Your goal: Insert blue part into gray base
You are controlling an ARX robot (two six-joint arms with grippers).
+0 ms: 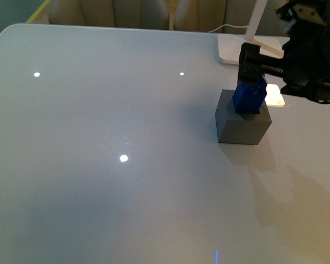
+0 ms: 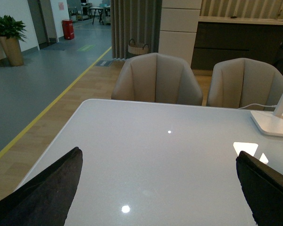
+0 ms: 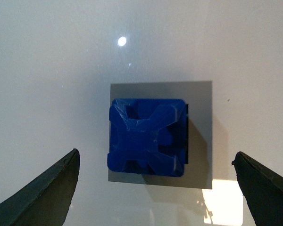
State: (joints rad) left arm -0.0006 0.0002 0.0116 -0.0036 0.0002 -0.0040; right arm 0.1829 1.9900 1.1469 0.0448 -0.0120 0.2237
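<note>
seating step: blue part (image 1: 248, 99) stands proud in gray base (image 1: 239, 129), 3 o'clock on bench (image 1: 99, 192). right claw (image 3: 155, 155) spread above it; left claw (image 2: 158, 151) spread. next, likely: withdraw right arm.

Right wrist view straight above gray base (image 3: 200, 136)

- blue part (image 1: 247, 100) btm hidden inside gray base (image 1: 239, 131); depth can't tell.
- right arm (image 1: 311, 58) cut off by frame edge, front view.
- lamp (image 1: 257, 22) top cut off.
</note>
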